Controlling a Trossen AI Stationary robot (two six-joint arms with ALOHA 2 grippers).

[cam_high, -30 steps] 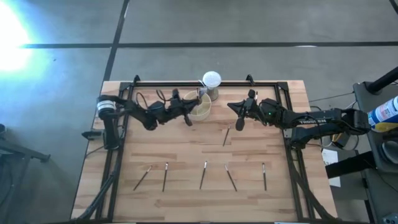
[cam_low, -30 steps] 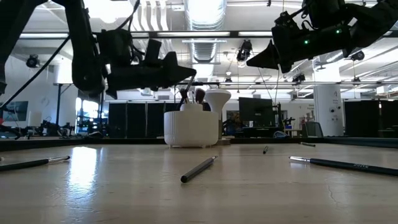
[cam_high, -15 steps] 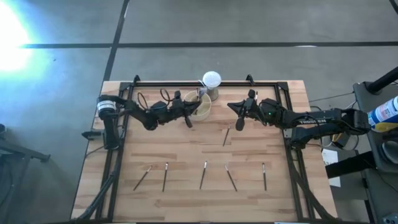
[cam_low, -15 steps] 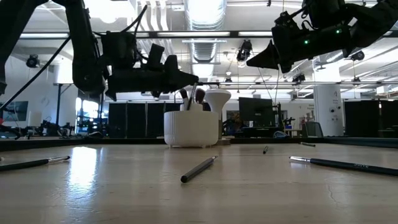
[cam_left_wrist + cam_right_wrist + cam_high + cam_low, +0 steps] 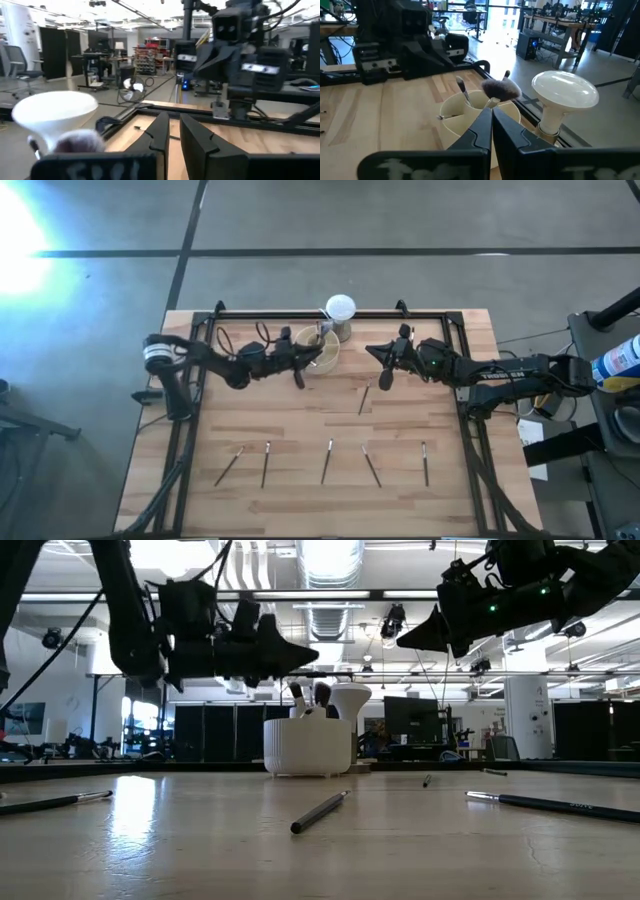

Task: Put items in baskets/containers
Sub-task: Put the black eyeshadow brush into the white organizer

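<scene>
A cream round cup (image 5: 323, 351) (image 5: 308, 745) stands at the table's far middle. Brushes stand in it, one with a fluffy head (image 5: 500, 89), another thin one (image 5: 461, 88). My left gripper (image 5: 312, 361) (image 5: 312, 653) hovers level just above the cup's left rim; its fingers (image 5: 161, 134) are a little apart with nothing between them. My right gripper (image 5: 373, 351) (image 5: 402, 642) (image 5: 491, 117) hangs shut and empty to the cup's right, pointing at it. Several more brushes lie flat on the table, such as one (image 5: 363, 398) near the middle and one (image 5: 327, 460) in the near row.
A white ball on a small stand (image 5: 340, 308) (image 5: 565, 90) sits just behind the cup. A dark frame (image 5: 300, 314) runs along the table's far edge and sides. Bare wood lies between the cup and the near row of brushes (image 5: 425, 462).
My left gripper has let go of a brush that stuck out slanting from its fingertips over the cup; the brush now stands in the cup, clear of the fingers. The gripper has tipped up slightly above the cup.
</scene>
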